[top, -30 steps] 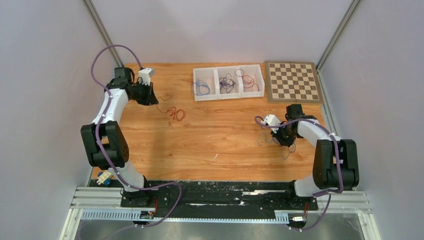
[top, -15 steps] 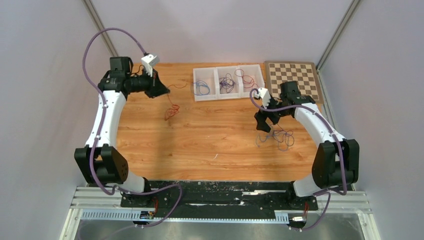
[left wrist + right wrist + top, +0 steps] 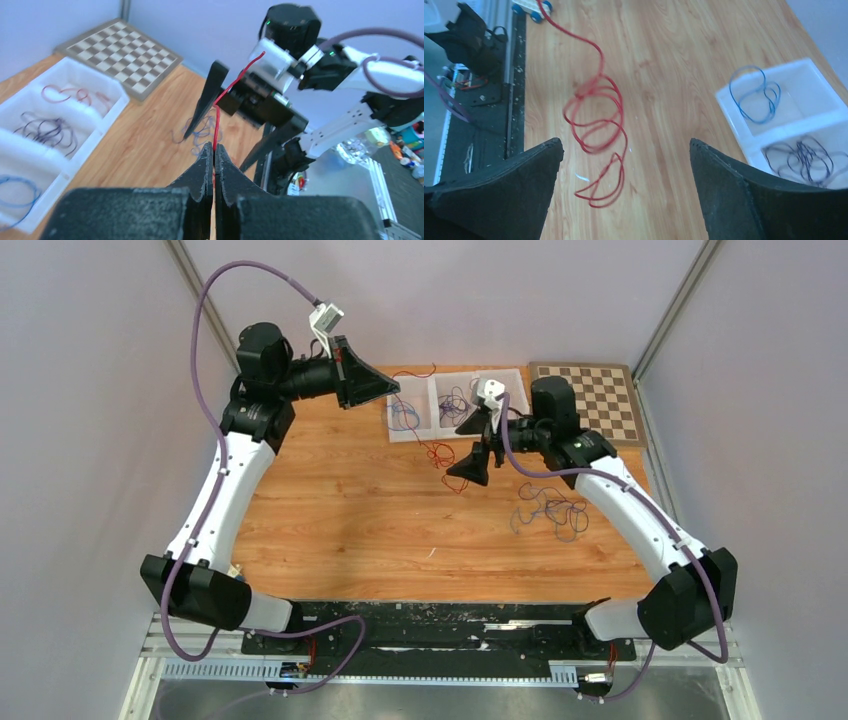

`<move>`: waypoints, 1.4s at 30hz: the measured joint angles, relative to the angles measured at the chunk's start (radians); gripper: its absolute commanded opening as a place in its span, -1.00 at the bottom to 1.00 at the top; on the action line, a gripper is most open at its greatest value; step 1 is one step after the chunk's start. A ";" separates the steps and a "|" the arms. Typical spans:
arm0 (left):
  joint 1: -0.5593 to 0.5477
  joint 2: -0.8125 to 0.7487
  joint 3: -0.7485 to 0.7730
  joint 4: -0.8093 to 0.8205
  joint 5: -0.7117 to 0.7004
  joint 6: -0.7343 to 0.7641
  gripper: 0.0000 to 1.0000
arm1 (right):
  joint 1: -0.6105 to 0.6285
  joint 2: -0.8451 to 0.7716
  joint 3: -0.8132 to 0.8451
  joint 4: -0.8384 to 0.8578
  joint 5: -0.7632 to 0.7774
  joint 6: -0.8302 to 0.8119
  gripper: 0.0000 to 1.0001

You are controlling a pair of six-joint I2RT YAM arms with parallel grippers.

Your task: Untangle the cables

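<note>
The left wrist view showed the left gripper (image 3: 214,149) pinched shut on the thin red wire (image 3: 217,120); the right wrist view, the right gripper (image 3: 624,145) spread wide before that wire's coil. From above we saw orange wooden tabletop (image 3: 340,530) open at 7 o'clock of the white three-compartment tray (image 3: 412,436), the coil hanging at 5 o'clock of the left gripper, a loose purple-blue wire tangle (image 3: 548,510) at 4 o'clock of the right.
</note>
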 measured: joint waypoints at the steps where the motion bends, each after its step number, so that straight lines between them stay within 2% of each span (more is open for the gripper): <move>1: -0.019 0.008 0.013 0.026 0.002 -0.028 -1.00 | 0.029 0.002 0.000 0.027 -0.008 0.018 0.92; 2: -0.032 0.014 0.022 0.051 0.005 -0.052 -1.00 | 0.051 0.005 0.001 0.051 -0.014 0.034 0.85; 3: -0.043 0.020 0.029 0.073 0.008 -0.074 -1.00 | 0.070 0.010 0.003 0.077 -0.019 0.050 0.65; 6: -0.063 0.037 0.039 0.132 0.013 -0.134 -1.00 | 0.105 0.027 0.009 0.135 -0.026 0.077 -0.11; 7: -0.064 0.042 0.039 0.146 0.013 -0.148 -1.00 | 0.112 0.034 0.012 0.149 -0.028 0.082 -0.20; 8: -0.064 0.047 0.039 0.153 0.013 -0.158 -1.00 | 0.119 0.041 0.015 0.159 -0.030 0.094 -0.17; 9: -0.064 0.053 0.039 0.162 0.012 -0.167 -1.00 | 0.124 0.045 0.016 0.171 -0.033 0.101 0.02; 11: -0.064 0.063 0.039 0.175 0.012 -0.186 -1.00 | 0.137 0.051 0.017 0.186 -0.034 0.121 0.64; 12: -0.064 0.068 0.039 0.183 0.012 -0.196 -1.00 | 0.144 0.054 0.019 0.192 -0.033 0.127 0.82; 13: -0.064 0.073 0.039 0.190 0.013 -0.204 -1.00 | 0.150 0.058 0.021 0.199 -0.028 0.133 0.88; 15: -0.064 0.081 0.039 0.206 0.013 -0.222 -1.00 | 0.161 0.070 0.029 0.214 -0.010 0.141 0.87; 16: -0.064 0.087 0.039 0.217 0.017 -0.231 -1.00 | 0.166 0.078 0.037 0.220 0.000 0.143 0.74; 19: -0.064 0.102 0.043 0.239 0.021 -0.254 -1.00 | 0.174 0.109 0.057 0.236 0.024 0.143 -0.32; 20: -0.064 0.106 0.045 0.247 0.022 -0.263 -1.00 | 0.176 0.118 0.061 0.239 0.033 0.138 -0.62; 21: -0.064 0.111 0.046 0.254 0.023 -0.272 -1.00 | 0.177 0.127 0.064 0.243 0.044 0.140 -0.85; 22: -0.064 0.114 0.047 0.259 0.024 -0.279 -1.00 | 0.178 0.133 0.064 0.242 0.054 0.137 -0.99; 27: -0.064 0.129 0.064 0.235 -0.005 -0.264 -1.00 | 0.176 0.123 0.055 0.235 0.092 0.127 -1.00; 35: -0.069 0.144 0.023 -0.060 -0.137 -0.005 -0.99 | 0.159 0.019 0.053 0.232 0.143 0.126 -1.00; 37: -0.087 0.170 0.001 -0.148 -0.150 0.066 -0.90 | 0.145 0.014 0.071 0.238 0.161 0.130 -1.00; 39: -0.121 0.199 -0.013 -0.219 -0.151 0.129 -0.72 | 0.127 0.017 0.085 0.240 0.175 0.140 -1.00; 41: -0.166 0.220 -0.027 -0.278 -0.147 0.180 -0.36 | 0.107 0.027 0.102 0.242 0.179 0.159 -1.00; 42: -0.182 0.225 -0.029 -0.300 -0.145 0.200 -0.08 | 0.098 0.036 0.111 0.243 0.179 0.169 -1.00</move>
